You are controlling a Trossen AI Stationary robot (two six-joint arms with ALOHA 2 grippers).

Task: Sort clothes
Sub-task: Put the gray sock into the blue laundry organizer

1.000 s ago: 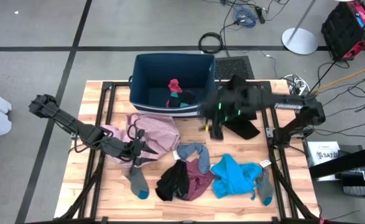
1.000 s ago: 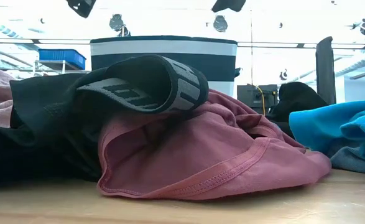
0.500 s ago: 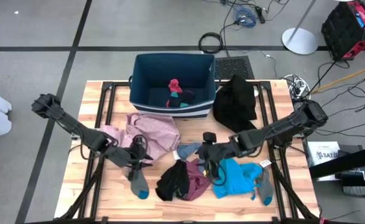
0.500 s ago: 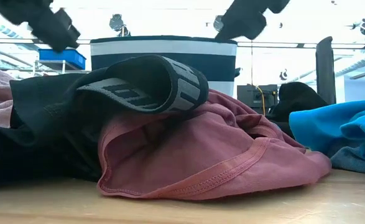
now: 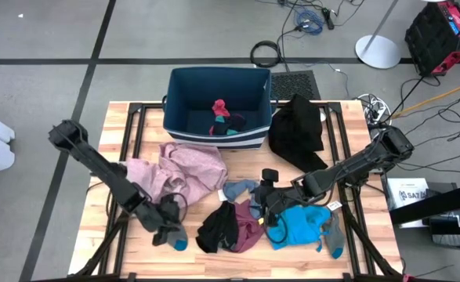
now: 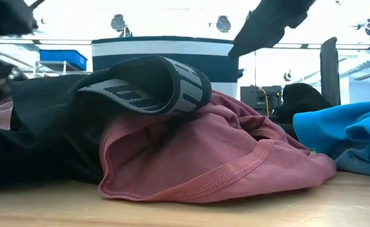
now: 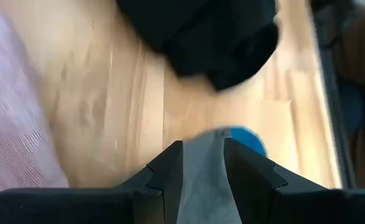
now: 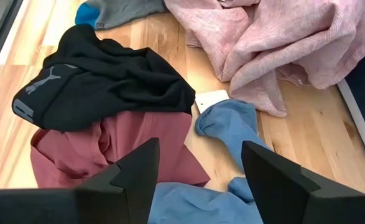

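A grey sock with a teal toe (image 5: 176,237) lies on the wooden table near the front left. My left gripper (image 5: 167,227) is just above it and part open; the sock also shows between the fingers in the left wrist view (image 7: 203,180). My right gripper (image 5: 269,202) is open and empty, low over the maroon garment (image 8: 107,149) and a blue-grey sock (image 8: 232,124). A black garment with a grey waistband (image 8: 101,87) lies partly on the maroon one. A bright blue garment (image 5: 300,223) lies to the right of them. A pale pink garment (image 5: 186,164) lies in front of the bin. My left gripper is above the grey sock, not yet holding it between its two fingers, which come slanting down from the table's left. The teal toe (image 7: 247,140) sticks out past the fingertips. The sock lies on the table.
The dark blue bin (image 5: 171,102) stands at the far edge and holds a red sock (image 5: 220,107) and other small pieces. A second black garment (image 5: 296,129) lies right of the bin. Another grey sock (image 5: 333,235) lies at the front right.
My right gripper has swung from beside the bin toward the table's near edge and down, to just above the maroon and bright blue garments. My left gripper has moved toward the near edge and down to just above the grey sock.
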